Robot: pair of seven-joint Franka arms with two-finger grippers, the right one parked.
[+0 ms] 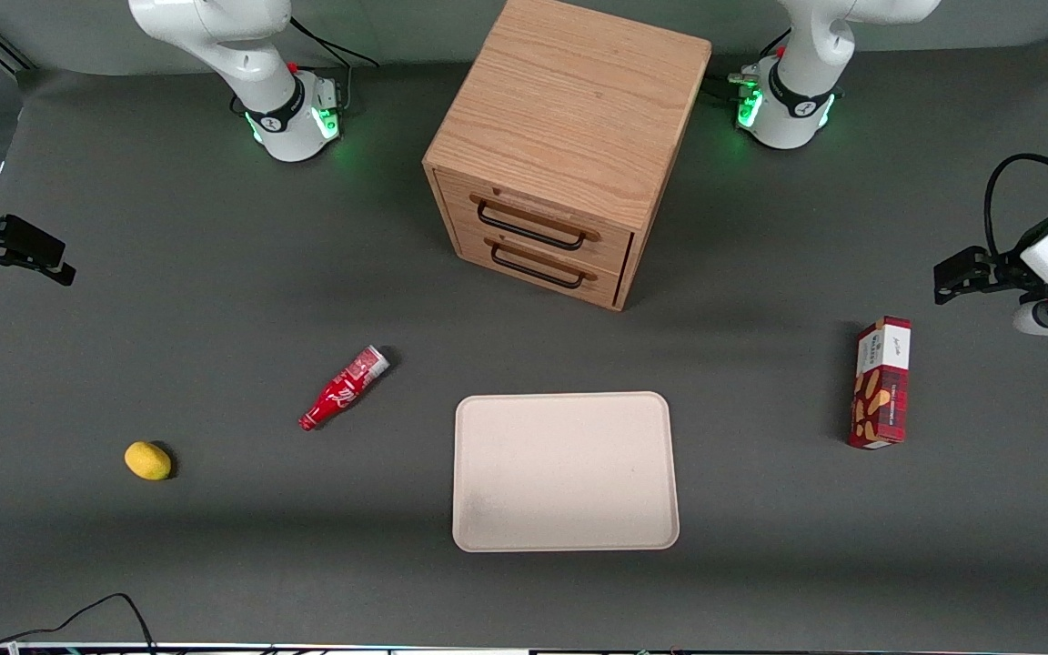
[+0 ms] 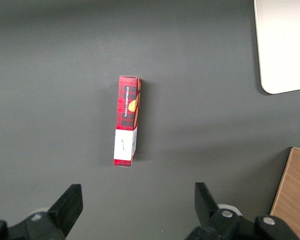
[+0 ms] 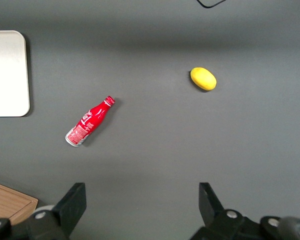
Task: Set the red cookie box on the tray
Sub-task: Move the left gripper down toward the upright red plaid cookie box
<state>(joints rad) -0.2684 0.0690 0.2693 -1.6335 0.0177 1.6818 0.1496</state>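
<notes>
Left-arm end effector (image 1: pixel 952 277) hangs above the tabletop (image 1: pixel 215 318) at the working arm's end, with nothing between its fingers (image 2: pixel 70 205), which stand wide apart in the wrist view; it is near the red cookie box (image 1: pixel 881 383) but clear of it and farther from the front camera than the box. Finding on the task's thing: the red cookie box lies on the bare tabletop, long axis running roughly twelve to six o'clock in the front view, white end panel toward twelve. It sits at about three o'clock from the tray (image 1: pixel 565 470), well apart from it. The tray carries nothing and lies in front of the wooden drawer cabinet (image 1: pixel 565 146), nearer the front camera. Progress, as judged: no grasp is made and no transfer is begun; approach, closing on the box, carry and set-down on the tray all remain. Markings: the narrow side of the box in the wrist view bears white lettering that appears to read "VANILLA SHORTBREAD"; the script on the white panel is too small to read. Other items noted: a small red bottle (image 1: pixel 343 388) at about ten o'clock from the tray, label not legible, and a lemon (image 1: pixel 148 460) toward the parked arm's end.
</notes>
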